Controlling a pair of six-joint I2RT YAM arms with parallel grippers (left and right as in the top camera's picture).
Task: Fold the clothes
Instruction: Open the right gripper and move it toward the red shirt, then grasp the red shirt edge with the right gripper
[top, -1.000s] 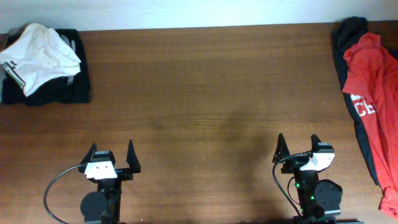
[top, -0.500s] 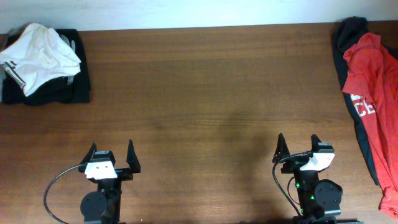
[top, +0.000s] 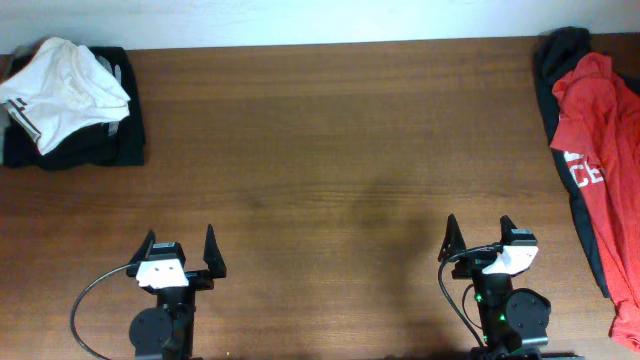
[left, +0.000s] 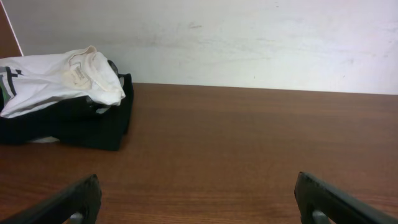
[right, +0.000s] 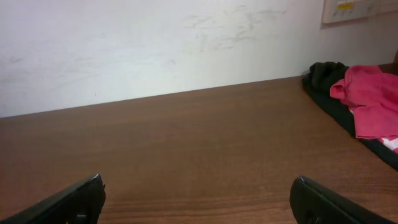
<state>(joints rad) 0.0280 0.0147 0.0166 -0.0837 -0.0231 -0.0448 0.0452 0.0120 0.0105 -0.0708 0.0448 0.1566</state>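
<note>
The red-orange T-shirt (top: 600, 160) with white lettering lies crumpled at the table's far right edge, on top of a dark garment (top: 560, 60). It also shows at the right of the right wrist view (right: 373, 99). My left gripper (top: 181, 250) is open and empty near the front edge, left of centre; it also shows in the left wrist view (left: 196, 199). My right gripper (top: 478, 238) is open and empty near the front edge, well left of the T-shirt; it also shows in the right wrist view (right: 196, 199).
A white garment (top: 60, 90) lies on a folded black garment (top: 110, 145) at the back left corner, also in the left wrist view (left: 56, 81). The brown wooden table (top: 330, 150) ends at a white wall behind.
</note>
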